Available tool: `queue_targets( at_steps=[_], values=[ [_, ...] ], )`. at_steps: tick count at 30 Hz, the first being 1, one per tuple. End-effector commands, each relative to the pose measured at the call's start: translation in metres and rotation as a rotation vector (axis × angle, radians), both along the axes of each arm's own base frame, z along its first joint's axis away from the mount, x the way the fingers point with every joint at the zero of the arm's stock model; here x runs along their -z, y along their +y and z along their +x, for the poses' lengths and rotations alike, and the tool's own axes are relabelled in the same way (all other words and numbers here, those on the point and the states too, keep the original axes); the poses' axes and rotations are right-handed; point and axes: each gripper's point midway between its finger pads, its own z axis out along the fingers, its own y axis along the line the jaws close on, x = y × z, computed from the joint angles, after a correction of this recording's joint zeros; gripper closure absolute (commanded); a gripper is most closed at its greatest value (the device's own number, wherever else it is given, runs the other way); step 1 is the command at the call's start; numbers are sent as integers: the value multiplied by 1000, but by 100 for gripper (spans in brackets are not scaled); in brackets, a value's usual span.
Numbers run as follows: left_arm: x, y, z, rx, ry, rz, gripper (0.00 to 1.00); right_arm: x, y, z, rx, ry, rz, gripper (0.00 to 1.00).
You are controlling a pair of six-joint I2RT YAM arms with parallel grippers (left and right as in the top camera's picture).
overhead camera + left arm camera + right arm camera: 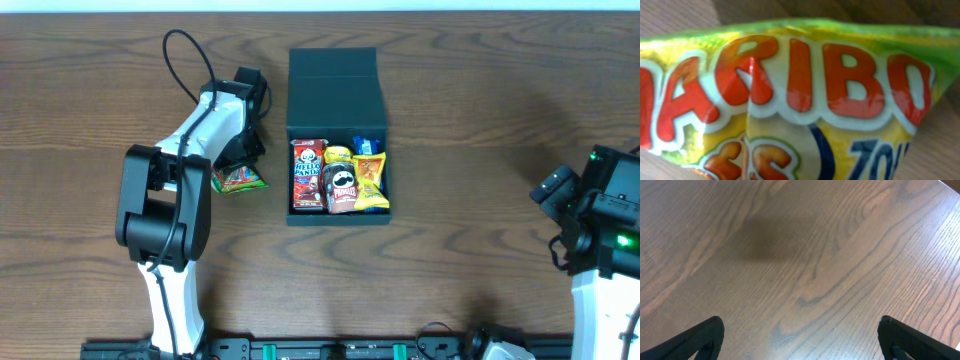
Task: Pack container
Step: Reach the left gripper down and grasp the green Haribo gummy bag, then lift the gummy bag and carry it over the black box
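The container is a dark teal-black square box in the middle of the table, with its flap lid open toward the back. Inside it are a red Hello Panda box, a small Pringles can, a yellow packet and a blue packet. My left gripper is down on a green and yellow Haribo packet just left of the container. That packet fills the left wrist view and hides the fingers. My right gripper is open and empty over bare wood at the far right.
The wooden table stretches around the container. The left arm's black cable loops above the table at the back left.
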Motion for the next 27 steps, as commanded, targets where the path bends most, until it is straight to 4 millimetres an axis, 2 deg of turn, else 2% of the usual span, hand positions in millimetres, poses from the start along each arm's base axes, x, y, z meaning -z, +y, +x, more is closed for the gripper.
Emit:
queue_targets(
  at_steps=[1,5,9,13,17,21,27],
  values=[
    [5,7,-13,37,53,32,78,1,-3,-3,24,-1,-1,1],
    [-21,1,-10,99,3,29,76,1,-3,-3,24,-1,-1,1],
    [-66,-16,-10,178,-93,5,76,1,-3,-3,24,-1,-1,1],
    [-107,-41,-18,268,-188,-22,79,1,-3,-3,24,-1,-1,1],
    [-140,-78,-31,386,-279,-56,78,1,-3,-3,24,-1,-1,1],
    [-154,-115,-48,494,-319,-91,75,1,-3,-3,24,-1,-1,1],
    [-150,-177,-59,635,-379,-148,76,1,-3,-3,24,-1,-1,1]
  ],
)
